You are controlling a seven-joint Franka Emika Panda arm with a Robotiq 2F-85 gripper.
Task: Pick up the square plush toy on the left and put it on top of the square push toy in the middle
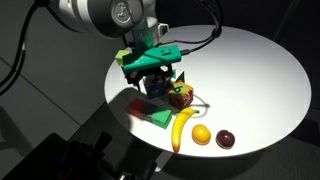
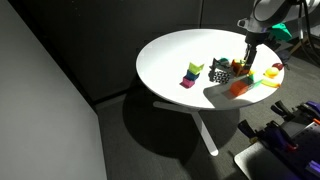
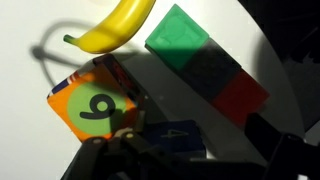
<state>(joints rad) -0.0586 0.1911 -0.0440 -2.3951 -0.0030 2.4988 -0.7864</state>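
Note:
A dark blue plush cube (image 3: 175, 137) with a "4" on it lies between my gripper's fingers (image 3: 190, 152) in the wrist view. It sits against the left finger, and a strip of table shows between it and the right finger, so the gripper looks open. A multicoloured plush cube (image 3: 93, 110) with an orange "9" face sits right beside it. In an exterior view the gripper (image 1: 157, 80) is low over the blue cube (image 1: 153, 88), with the multicoloured cube (image 1: 180, 97) next to it. It also shows in the other exterior view (image 2: 246, 62).
A green, dark and red block (image 3: 205, 65) lies beside the cubes (image 1: 155, 115). A banana (image 1: 180, 130), an orange (image 1: 201, 134) and a dark plum (image 1: 226, 139) lie near the round white table's edge (image 1: 270, 60). Small coloured toys (image 2: 190, 74) stand further off.

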